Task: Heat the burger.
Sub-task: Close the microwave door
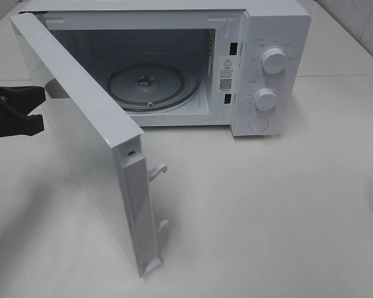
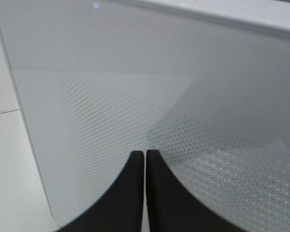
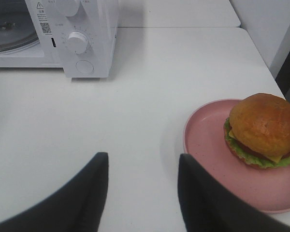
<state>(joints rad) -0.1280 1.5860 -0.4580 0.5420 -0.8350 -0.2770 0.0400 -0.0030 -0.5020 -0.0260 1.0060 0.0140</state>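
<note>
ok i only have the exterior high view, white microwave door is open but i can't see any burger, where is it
Observer: The small round burger with the brown bun sits on a round pink plate on the white table, shown only in the right wrist view.
Operator: is the right gripper holding it
Observer: No, the right gripper is open and empty, short of the plate.
Operator: and the left gripper
Observer: The left gripper is shut, its tips close to the dotted window of the white microwave door.
</note>
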